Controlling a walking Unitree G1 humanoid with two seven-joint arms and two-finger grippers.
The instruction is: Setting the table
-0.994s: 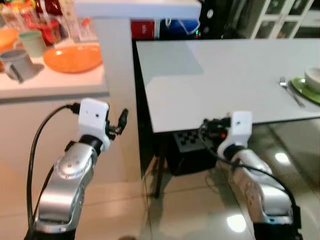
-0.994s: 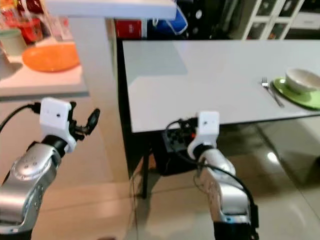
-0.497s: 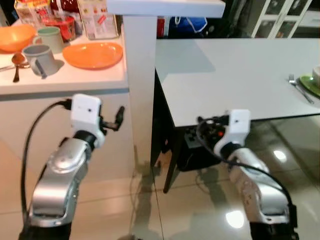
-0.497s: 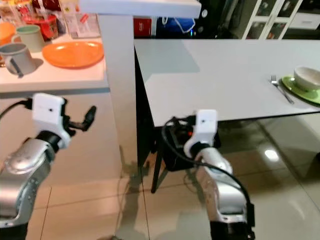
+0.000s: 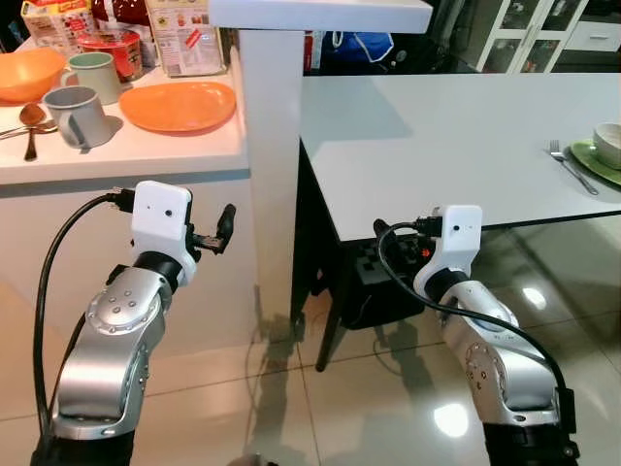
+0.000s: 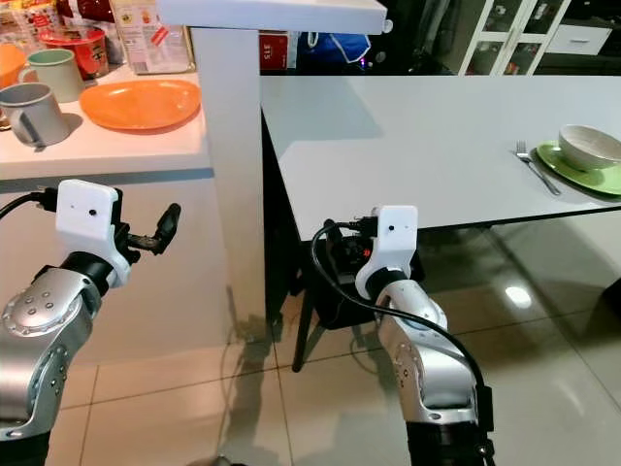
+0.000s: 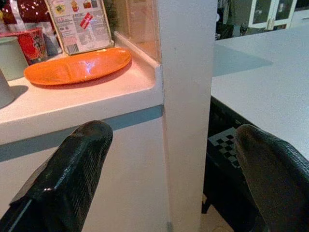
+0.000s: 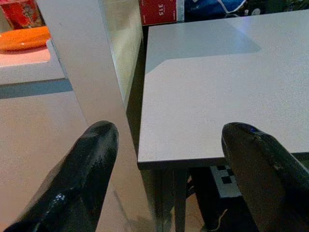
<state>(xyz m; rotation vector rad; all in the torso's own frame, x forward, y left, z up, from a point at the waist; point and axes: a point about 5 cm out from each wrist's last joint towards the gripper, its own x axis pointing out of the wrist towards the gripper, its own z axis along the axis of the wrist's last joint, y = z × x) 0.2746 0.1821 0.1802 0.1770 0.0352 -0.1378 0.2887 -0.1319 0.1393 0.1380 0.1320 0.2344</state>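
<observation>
At the upper left of the frame, a white counter (image 6: 97,146) holds an orange plate (image 6: 141,103), a grey mug (image 6: 35,113) and a pale green mug (image 6: 58,70). A white pillar (image 6: 235,175) stands just right of it. A grey table (image 6: 427,146) fills the upper right, with a white bowl (image 6: 590,147) on a green plate (image 6: 582,177) and a fork (image 6: 532,167) beside it. The left gripper (image 6: 167,225) hangs before the counter front; the right arm (image 6: 412,330) rises at lower centre.

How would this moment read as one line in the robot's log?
left gripper: open, empty | right gripper: open, empty | orange plate: on counter | table: one setting placed
</observation>
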